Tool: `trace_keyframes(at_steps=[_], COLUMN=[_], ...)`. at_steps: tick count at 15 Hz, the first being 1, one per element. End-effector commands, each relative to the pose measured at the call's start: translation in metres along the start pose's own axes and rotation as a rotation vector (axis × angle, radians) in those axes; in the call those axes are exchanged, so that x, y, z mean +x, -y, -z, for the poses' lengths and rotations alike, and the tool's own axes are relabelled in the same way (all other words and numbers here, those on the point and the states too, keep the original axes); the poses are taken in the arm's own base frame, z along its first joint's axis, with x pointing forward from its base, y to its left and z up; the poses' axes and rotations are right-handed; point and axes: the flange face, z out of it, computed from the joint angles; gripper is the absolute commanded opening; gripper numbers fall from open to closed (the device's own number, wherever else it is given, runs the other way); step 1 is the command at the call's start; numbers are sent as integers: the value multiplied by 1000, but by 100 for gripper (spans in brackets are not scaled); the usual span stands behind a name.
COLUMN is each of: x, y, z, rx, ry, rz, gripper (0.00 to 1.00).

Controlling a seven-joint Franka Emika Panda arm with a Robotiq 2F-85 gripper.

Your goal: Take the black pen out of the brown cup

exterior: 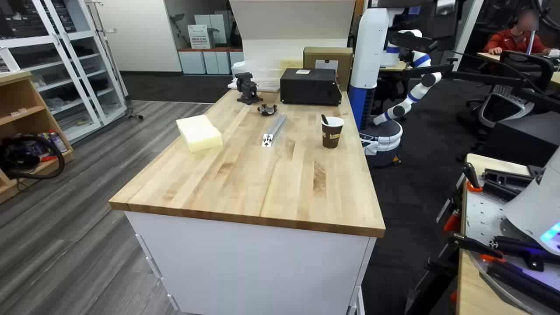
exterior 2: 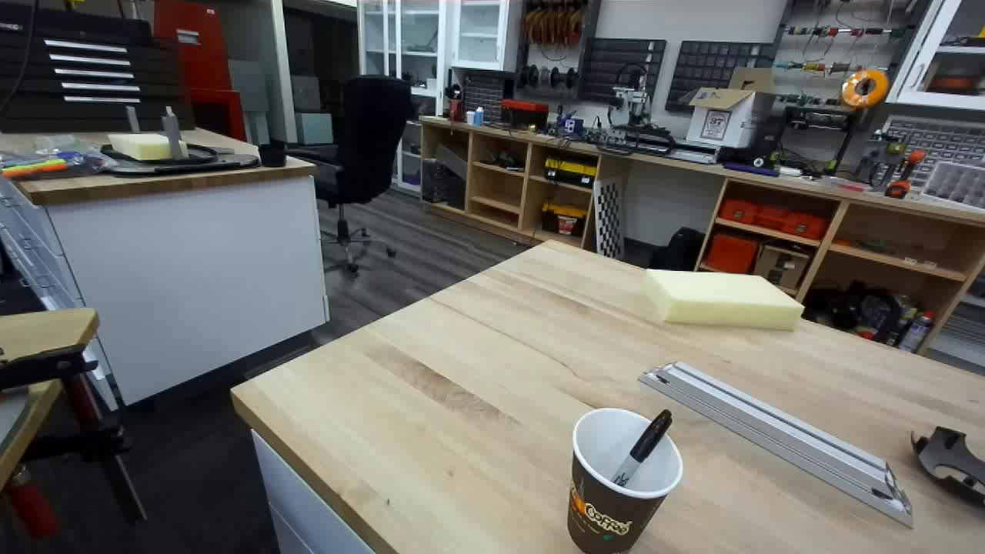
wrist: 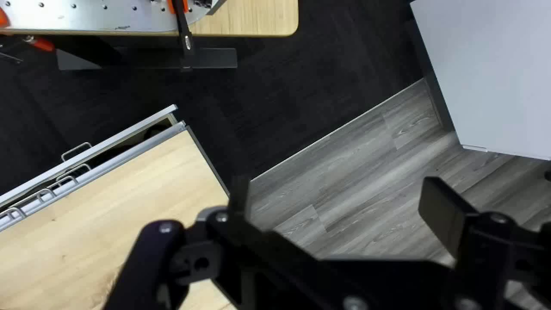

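The brown cup (exterior: 331,136) stands upright near the right long edge of the wooden table in an exterior view; it also shows large in an exterior view (exterior 2: 612,523), with a white rim and inside. The black pen (exterior 2: 652,437) leans in the cup, its black cap above the rim and its grey lower part inside; its lower end is hidden. Its cap end also shows in an exterior view (exterior: 324,119). My gripper (wrist: 338,193) is open and empty in the wrist view, over the floor beside the table corner. I see neither cup nor pen there.
On the table (exterior: 262,192) are a yellow foam block (exterior: 200,133), a silver metal bar (exterior: 274,130), a black curved part (exterior: 267,110), a black clamp-like object (exterior: 248,89) and a black box (exterior: 309,86). The arm's base (exterior: 540,205) stands on a separate bench.
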Motion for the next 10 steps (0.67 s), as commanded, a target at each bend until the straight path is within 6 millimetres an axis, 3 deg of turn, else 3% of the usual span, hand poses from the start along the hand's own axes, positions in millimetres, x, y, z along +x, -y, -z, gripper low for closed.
trace_keyframes(at_steps=[1,10], x=[0,2], y=[0,-4], z=[1,3], rx=[0,5], ry=[0,5], rz=[0,0], gripper=[100,100])
